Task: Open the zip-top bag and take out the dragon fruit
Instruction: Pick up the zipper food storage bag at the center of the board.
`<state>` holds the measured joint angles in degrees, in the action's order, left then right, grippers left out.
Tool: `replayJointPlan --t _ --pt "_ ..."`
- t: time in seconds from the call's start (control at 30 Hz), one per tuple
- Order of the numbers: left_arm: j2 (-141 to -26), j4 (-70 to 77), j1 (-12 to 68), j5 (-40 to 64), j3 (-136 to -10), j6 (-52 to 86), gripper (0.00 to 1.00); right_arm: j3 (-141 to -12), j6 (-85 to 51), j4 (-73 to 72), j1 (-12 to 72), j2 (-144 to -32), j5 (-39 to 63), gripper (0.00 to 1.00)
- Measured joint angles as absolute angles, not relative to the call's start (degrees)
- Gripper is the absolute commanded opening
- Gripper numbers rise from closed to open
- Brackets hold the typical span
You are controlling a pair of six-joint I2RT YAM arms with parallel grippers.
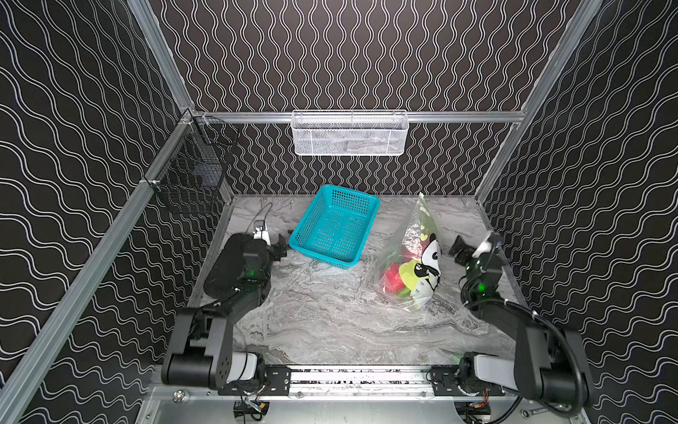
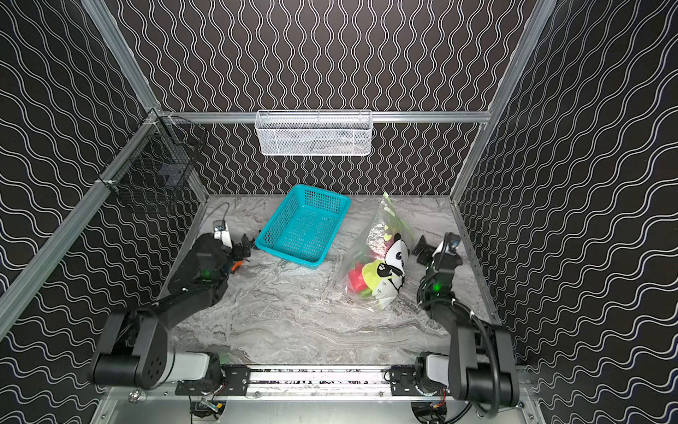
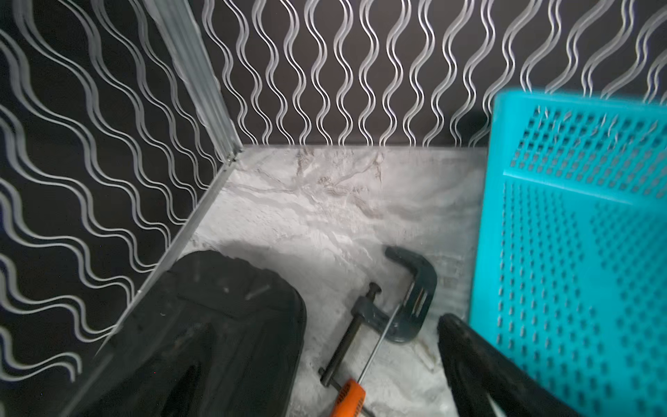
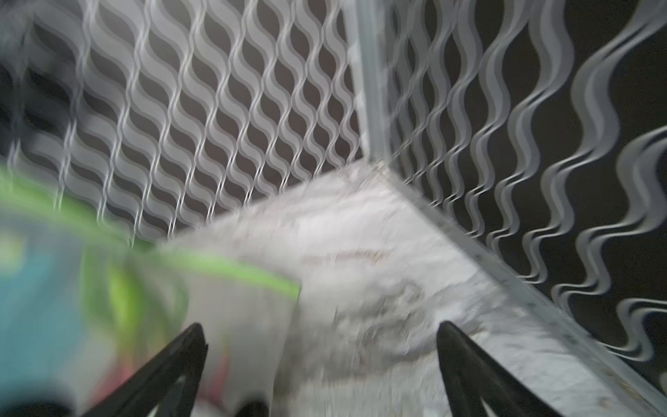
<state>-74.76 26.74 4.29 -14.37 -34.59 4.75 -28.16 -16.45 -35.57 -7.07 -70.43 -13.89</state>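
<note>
A grey marbled worktop (image 1: 330, 323) fills the floor of a booth lined with wave-patterned black walls. Toward its back stands a teal mesh basket (image 1: 334, 229), set at an angle and holding nothing. On the robot's right side, between the basket and the right arm, the zip-top bag (image 1: 416, 224) lies with its clear, heart-printed upper end rising toward the back wall and its panda print facing up. The dragon fruit (image 1: 392, 277) shows as a red-pink mass inside the bag's lower end, nearer the robot. The bag's lime-green strip appears in the right wrist view, too blurred to tell whether it is sealed. The right gripper (image 1: 460, 251) sits just beside the bag with its jaws spread wide and nothing between them. The left gripper (image 1: 281, 246), equally wide and also holding nothing, sits at the basket's near left corner. Below it on the worktop lie a dark C-clamp (image 3: 408, 299) and an orange-handled screwdriver (image 3: 348, 397) crossing it.
</note>
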Motion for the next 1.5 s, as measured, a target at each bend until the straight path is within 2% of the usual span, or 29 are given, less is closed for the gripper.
replayJointPlan --t 0.17,0.27,0.4,0.47,0.6,0.8,0.93,1.03,1.37,1.5 --pt "-68.0 5.2 7.8 -10.7 -45.9 12.5 0.99 -43.9 -25.5 -8.1 -6.5 -67.5 -12.9 1.00" --pt "-66.8 -3.7 13.8 -6.2 -50.9 14.6 0.99 -57.6 -27.2 4.5 -3.9 -71.2 -6.1 1.00" --pt "-71.0 -12.8 19.9 -1.1 -59.9 16.4 0.99 -78.3 -27.7 20.2 -3.2 -81.4 3.9 1.00" --pt "-75.5 -16.1 24.4 0.7 -65.7 16.3 0.99 -80.9 -28.5 25.8 -3.4 -81.7 5.5 1.00" --pt "-85.0 -18.1 33.1 4.6 -76.3 14.5 0.99 -77.3 -31.8 32.8 -5.0 -75.9 7.5 1.00" --pt "-94.8 -18.0 37.1 8.2 -84.1 13.1 0.99 -71.0 -35.8 35.4 -5.3 -69.6 12.2 1.00" --pt "-106.4 -5.7 41.1 10.8 -88.7 13.3 0.99 -59.7 -40.7 33.6 -2.7 -56.7 17.2 1.00" --pt "-113.1 -3.2 42.8 12.3 -92.8 14.9 0.99 -53.5 -44.0 31.1 -2.3 -50.7 20.1 1.00" --pt "-127.3 2.6 46.6 9.3 -110.4 13.0 0.98 -51.8 -43.9 34.3 -2.0 -47.4 24.5 1.00" --pt "-133.3 0.3 47.2 5.1 -119.1 11.8 0.89 -52.3 -42.9 34.9 -2.0 -47.4 25.8 1.00"
